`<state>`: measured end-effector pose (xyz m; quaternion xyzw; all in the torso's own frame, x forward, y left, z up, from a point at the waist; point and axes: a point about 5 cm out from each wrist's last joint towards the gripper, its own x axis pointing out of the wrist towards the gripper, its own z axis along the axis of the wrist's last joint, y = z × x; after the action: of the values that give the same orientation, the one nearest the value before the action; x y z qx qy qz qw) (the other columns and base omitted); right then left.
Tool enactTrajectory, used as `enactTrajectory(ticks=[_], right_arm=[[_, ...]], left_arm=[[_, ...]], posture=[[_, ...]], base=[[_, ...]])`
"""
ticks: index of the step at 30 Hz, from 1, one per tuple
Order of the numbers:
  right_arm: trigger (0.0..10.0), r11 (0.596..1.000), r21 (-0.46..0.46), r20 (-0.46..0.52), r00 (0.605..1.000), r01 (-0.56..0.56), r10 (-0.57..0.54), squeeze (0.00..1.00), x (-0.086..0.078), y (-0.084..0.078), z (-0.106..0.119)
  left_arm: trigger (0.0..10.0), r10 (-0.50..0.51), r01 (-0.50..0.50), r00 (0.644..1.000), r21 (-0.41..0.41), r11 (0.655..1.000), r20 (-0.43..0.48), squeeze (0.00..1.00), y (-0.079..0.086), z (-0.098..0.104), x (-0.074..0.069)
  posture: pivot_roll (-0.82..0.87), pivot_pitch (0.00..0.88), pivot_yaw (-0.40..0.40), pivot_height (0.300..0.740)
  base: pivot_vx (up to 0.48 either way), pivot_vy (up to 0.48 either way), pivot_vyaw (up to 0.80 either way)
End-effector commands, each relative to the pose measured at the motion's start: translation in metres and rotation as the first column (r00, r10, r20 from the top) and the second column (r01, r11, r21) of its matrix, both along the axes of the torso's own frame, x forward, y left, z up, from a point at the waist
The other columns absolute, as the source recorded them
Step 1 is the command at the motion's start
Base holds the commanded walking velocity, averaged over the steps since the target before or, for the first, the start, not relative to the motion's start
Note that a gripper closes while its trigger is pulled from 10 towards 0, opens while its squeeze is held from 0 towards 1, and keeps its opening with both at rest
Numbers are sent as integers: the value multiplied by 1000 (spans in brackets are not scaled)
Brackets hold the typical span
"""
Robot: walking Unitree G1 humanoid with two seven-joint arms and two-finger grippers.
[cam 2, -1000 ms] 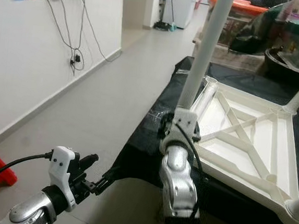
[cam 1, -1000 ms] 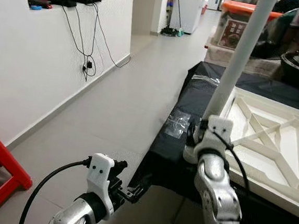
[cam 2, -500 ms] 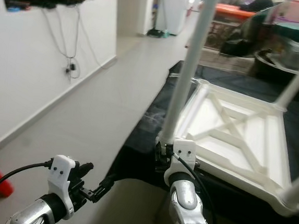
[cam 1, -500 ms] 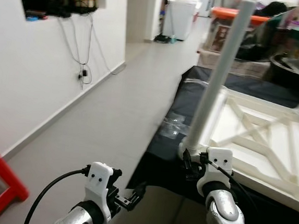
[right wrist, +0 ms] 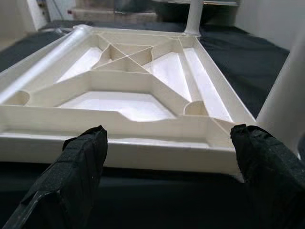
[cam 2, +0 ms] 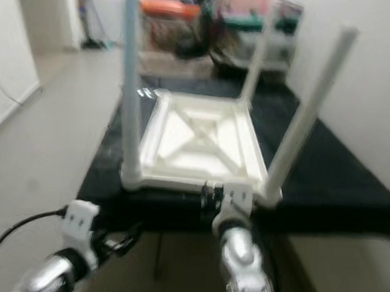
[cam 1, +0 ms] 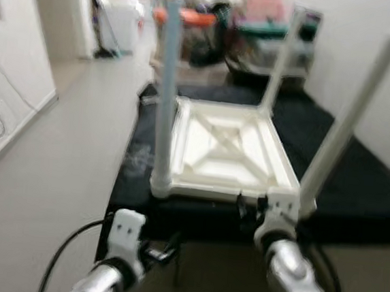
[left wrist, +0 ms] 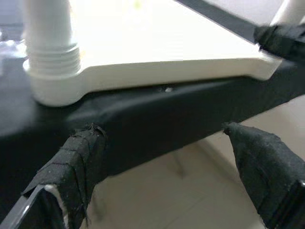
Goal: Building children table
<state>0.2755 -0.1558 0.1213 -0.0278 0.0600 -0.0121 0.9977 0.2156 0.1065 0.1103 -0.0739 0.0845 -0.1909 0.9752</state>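
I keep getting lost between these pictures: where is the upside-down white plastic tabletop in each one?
Left eye view: upside-down white plastic tabletop, centre.
Right eye view: centre.
Left wrist view: edge-on, resting on black cloth.
Right wrist view: ribbed underside, close up.
Shared landmark: that black cloth beneath it.

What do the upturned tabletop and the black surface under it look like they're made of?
The tabletop looks like moulded plastic, cream and matte: ribs cast into its underside, a threaded socket at the leg. The black cover looks like soft cloth or thin sheeting, draping over the edge.
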Motion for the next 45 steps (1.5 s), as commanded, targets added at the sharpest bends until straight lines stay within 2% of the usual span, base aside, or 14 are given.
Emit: enactTrajectory(ticks=[1,5,6,9,16,21,28,30,31,35,37,41,42,45], right_arm=[[10000,999,20,19,999,-35,35,0,5,5,3],[10000,995,49,26,996,-87,86,0,10,9,5],[10000,982,68,42,984,-175,172,0,17,14,10],[10000,967,71,57,969,-246,242,0,25,16,15],[10000,956,32,66,955,-293,291,0,38,11,21],[10000,940,-32,-107,936,-340,335,0,70,-4,24],[10000,944,-34,-149,935,-329,320,0,87,-20,34],[10000,934,-52,-194,921,-353,337,0,95,-29,39],[10000,906,-66,-249,886,-419,392,0,101,-36,45],[10000,883,-70,-287,857,-463,427,0,103,-41,50],[10000,806,-77,-328,778,-587,536,0,108,-41,61],[10000,808,-94,-312,788,-582,531,0,113,-40,67],[10000,842,-97,-252,832,-530,495,0,119,-39,76],[10000,852,-26,-147,846,-522,513,0,124,-32,86]], left_arm=[[10000,22,-22,1000,19,1000,-15,0,4,-5,-1],[10000,28,-28,999,16,999,-16,0,4,-6,-1],[10000,39,-38,999,8,999,-18,0,4,-6,-2],[10000,53,-53,998,3,999,-18,0,4,-6,-2],[10000,59,-59,998,2,998,-17,0,4,-5,-4],[10000,50,-50,998,-11,999,-25,0,-1,-3,-8],[10000,43,-43,999,-14,999,-27,0,-3,-1,-11],[10000,39,-40,999,-15,999,-27,0,-5,0,-13],[10000,37,-38,999,-17,999,-29,0,-6,1,-14],[10000,36,-37,999,-19,999,-30,0,-7,2,-15],[10000,36,-37,999,-24,999,-34,0,-9,3,-17],[10000,37,-38,999,-24,999,-35,0,-9,3,-18],[10000,40,-41,999,-24,999,-32,0,-9,3,-18],[10000,45,-46,999,-23,999,-28,0,-9,4,-18]], posture=[[69,0,-48,740],[68,0,-49,740],[69,0,-54,740],[69,0,-59,740],[70,0,-64,740],[63,0,-78,740],[65,4,-88,740],[66,15,-92,740],[62,24,-97,740],[61,29,-99,740],[65,40,-106,740],[68,42,-108,740],[68,40,-109,740],[73,39,-112,740]], base=[[0,0,0],[0,0,0],[0,0,0],[0,0,0],[0,0,0],[0,0,0],[0,0,0],[0,0,0],[0,0,0],[0,0,0],[0,0,0],[0,0,0],[0,0,0],[0,0,0]])
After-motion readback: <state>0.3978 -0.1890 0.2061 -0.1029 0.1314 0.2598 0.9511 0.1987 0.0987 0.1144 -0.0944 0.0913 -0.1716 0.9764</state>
